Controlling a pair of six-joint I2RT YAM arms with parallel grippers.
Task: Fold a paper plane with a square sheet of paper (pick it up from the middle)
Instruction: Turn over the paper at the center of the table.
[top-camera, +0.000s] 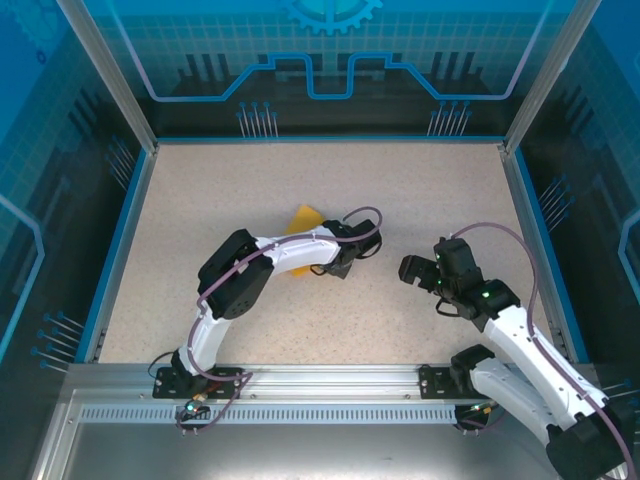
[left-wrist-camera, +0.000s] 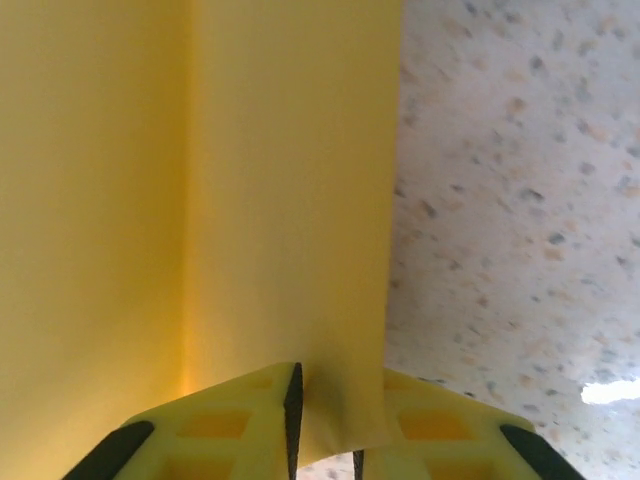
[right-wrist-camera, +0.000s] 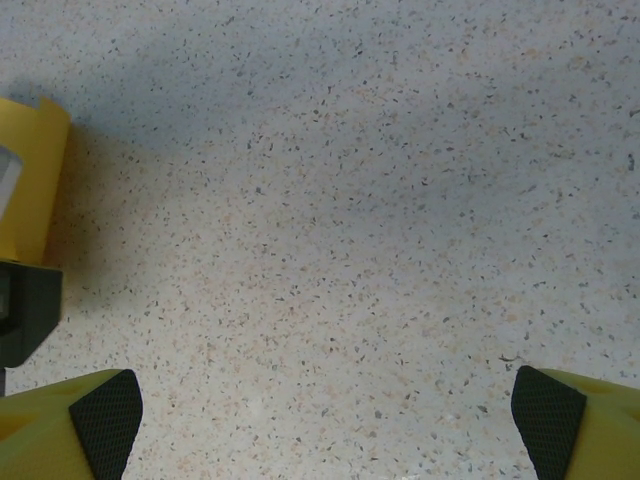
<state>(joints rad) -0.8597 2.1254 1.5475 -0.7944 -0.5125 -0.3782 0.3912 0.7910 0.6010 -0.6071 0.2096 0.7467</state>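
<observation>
Straddling the square sheet of paper (left-wrist-camera: 250, 200), left jaws barely parted, right jaws wide open

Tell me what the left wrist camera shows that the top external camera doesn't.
Left wrist: a lengthwise crease in the paper, its edge between the slightly parted jaws of the left gripper. Top external: both arms, with the right gripper open, off to the paper's right over the table. Shared: the orange-yellow paper and the speckled table.
</observation>
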